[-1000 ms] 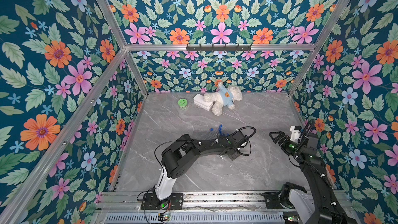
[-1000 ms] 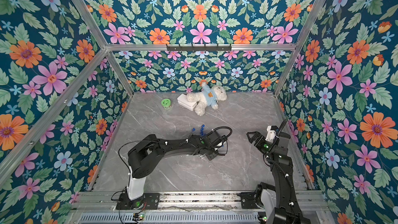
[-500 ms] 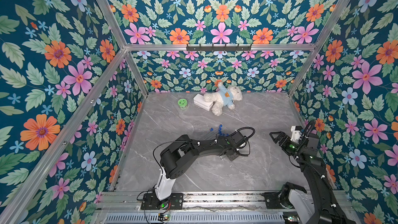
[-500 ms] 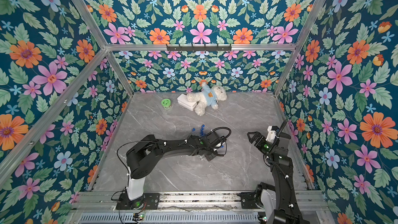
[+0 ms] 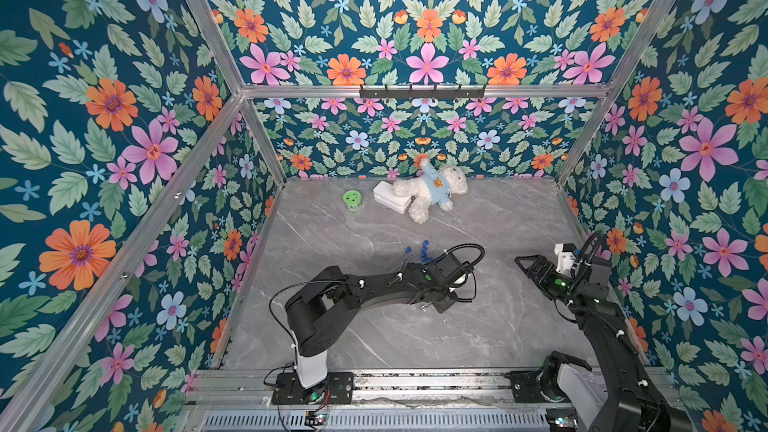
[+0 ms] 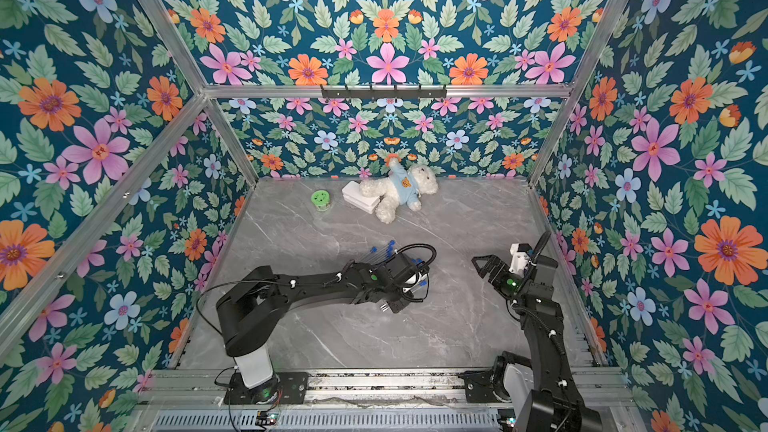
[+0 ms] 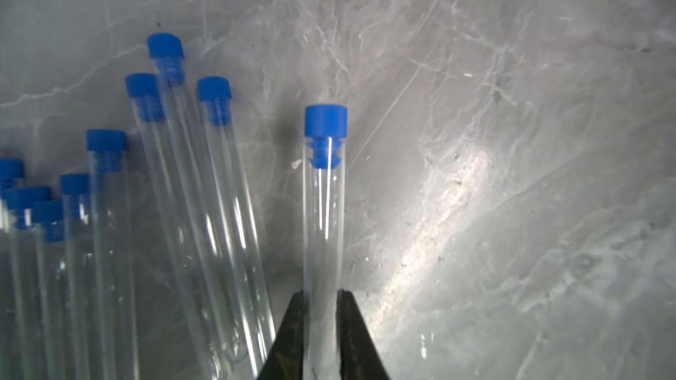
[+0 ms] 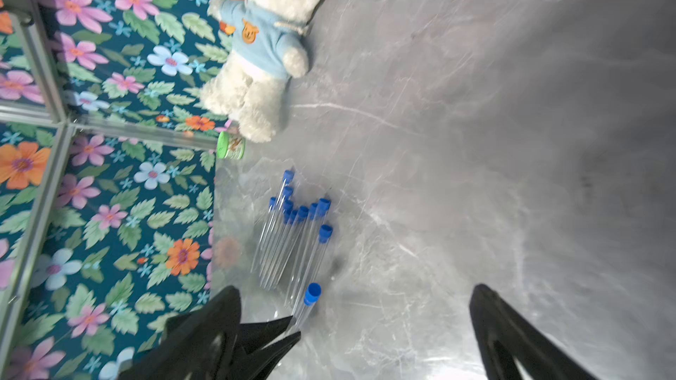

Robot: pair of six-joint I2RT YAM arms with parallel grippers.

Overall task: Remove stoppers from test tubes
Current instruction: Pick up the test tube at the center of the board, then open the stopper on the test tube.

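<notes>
left fingers (image 7: 356,338) pinch 1 tube (image 7: 323,232) around the middle of its body, far from its blue stopper (image 7: 325,122), which sits fully seated. right fingers (image 8: 488,312) are spread wide and empty, well apart from that tube. cannot tell whether the held tube is clear of the bench (image 5: 498,326).

risks, as judged:
- the grip is far from the plug. a pull at the stopper end gets a long lever, so the slick clear wall may slide or swivel between the fingers.
- squeezing harder to stop that could crack a thin wall.
- the stopper is tiny. a wide approach could miss it or knock the tube sideways.
- a freed plug may roll in among the others.

around: the other tubes (image 7: 205,213), all capped where seen, lie in a loose fan just beside the held one. the nearest looks close to a left finger but lies below it, on the bench. teddy bear (image 5: 430,193), white box (image 5: 390,198) and green-lidded jar (image 5: 352,200) sit near the back wall, well apart. nothing stands between the 2 arms.
</notes>
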